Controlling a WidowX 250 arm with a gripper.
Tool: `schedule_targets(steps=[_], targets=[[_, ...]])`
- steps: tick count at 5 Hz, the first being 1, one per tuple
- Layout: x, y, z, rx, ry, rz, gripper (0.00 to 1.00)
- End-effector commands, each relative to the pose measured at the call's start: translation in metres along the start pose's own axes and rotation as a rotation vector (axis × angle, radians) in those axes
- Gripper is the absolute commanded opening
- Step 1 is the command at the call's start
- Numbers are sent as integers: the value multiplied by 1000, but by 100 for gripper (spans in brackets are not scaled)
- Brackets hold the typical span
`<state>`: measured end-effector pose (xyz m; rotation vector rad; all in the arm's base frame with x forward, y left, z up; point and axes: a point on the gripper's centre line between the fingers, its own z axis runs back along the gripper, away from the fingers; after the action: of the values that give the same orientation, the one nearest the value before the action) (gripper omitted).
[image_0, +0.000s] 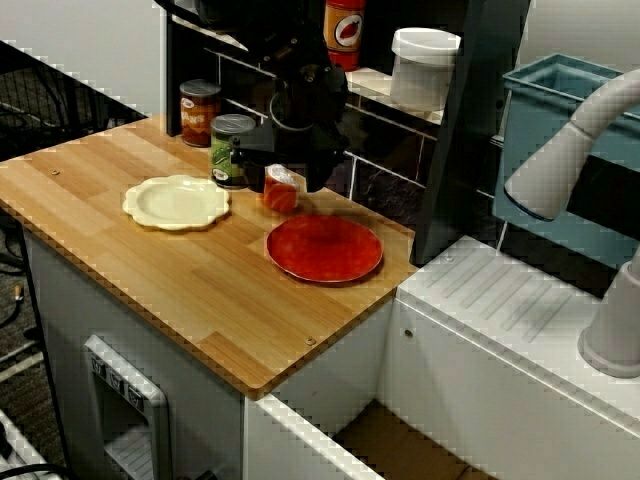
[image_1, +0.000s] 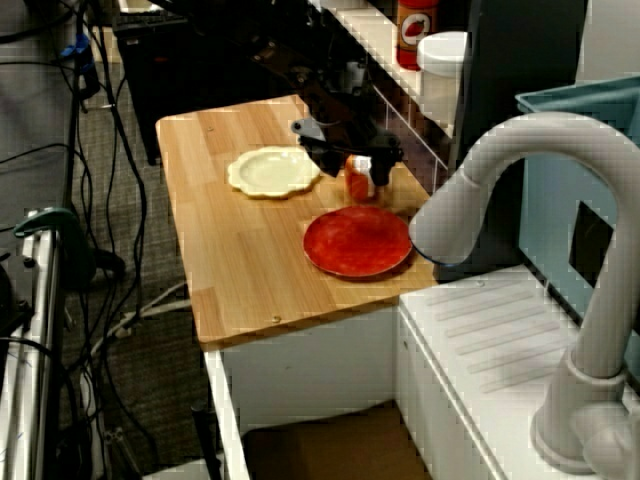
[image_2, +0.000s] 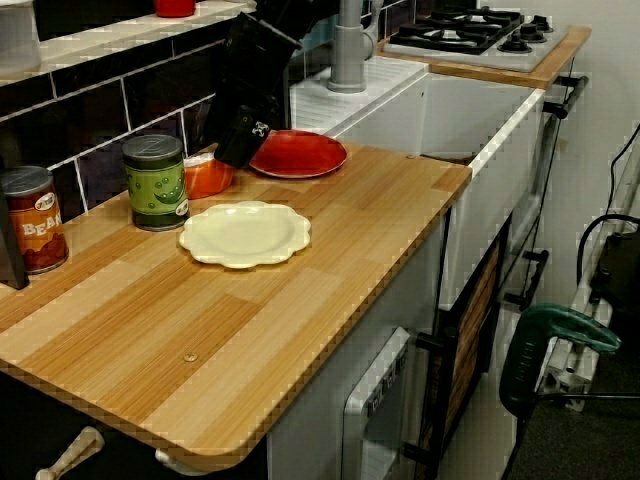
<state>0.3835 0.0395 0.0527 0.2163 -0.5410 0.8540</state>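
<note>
Orange can (image_0: 282, 192) — gripper (image_0: 285, 178) astride it — beside red plate (image_0: 324, 250).

The red can (image_2: 32, 220) bears the letters "BEA"; other labels are too blurred.

Seen from the front, a cream scalloped plate (image_0: 176, 201) lies flat on the wooden counter (image_0: 150, 290), a red plate (image_0: 324, 248) at its four o'clock, the two apart. We find a green-labelled can (image_0: 232, 150) upright at the cream plate's one o'clock, just beside its rim, and a can of beans (image_0: 200, 112) at twelve o'clock, back by the dark tiled wall (image_0: 390, 150). On the ledge above stand a white lidded tub (image_0: 423, 67) and a red canister (image_0: 345, 30). At the counter's three o'clock we see a white draining board (image_0: 500, 320), a grey tap (image_1: 500, 170) and a blue crate (image_0: 545, 110). Looking along the counter, a gas hob (image_2: 470, 30) lies beyond.
</note>
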Motion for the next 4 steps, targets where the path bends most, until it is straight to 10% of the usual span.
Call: schedule_targets(steps=[1,4], targets=[[29,-3,3,-8,-73,54,100],[37,1,-2,35,-76,34,100]])
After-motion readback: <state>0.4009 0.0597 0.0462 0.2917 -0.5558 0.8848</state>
